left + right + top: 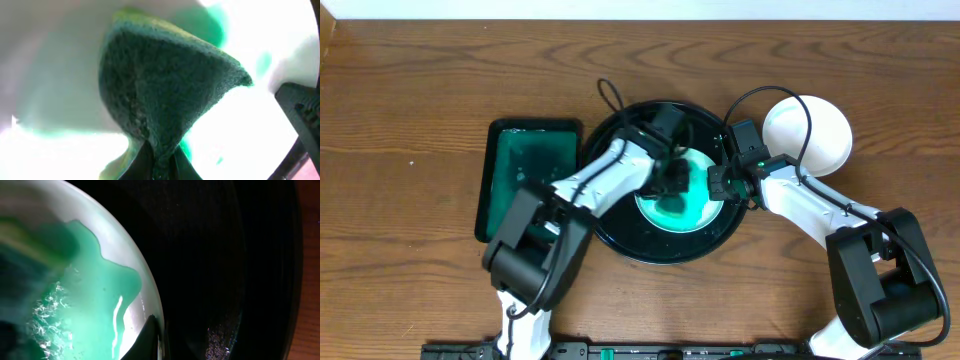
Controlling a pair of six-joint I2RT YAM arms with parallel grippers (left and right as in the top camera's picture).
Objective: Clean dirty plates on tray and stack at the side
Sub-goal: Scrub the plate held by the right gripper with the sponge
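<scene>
The black tray [665,252] sits mid-table. On it lies a dirty plate [682,212] with a teal-green pool at its centre. My left gripper [672,183] is over that plate, shut on a dark green sponge [160,85] that presses down on the plate's white surface [240,135]. In the left wrist view the gripper [160,167] pinches the sponge's narrow end. My right gripper [718,186] is shut on the plate's right rim. The right wrist view shows its dark finger [147,340] on the rim, the smeared plate [90,295] and the tray floor [210,270].
A clean white plate [807,135] rests on the wooden table just right of the black tray, behind my right arm. A rectangular dark green tray [525,175] with greenish liquid lies left of the black tray, partly under my left arm.
</scene>
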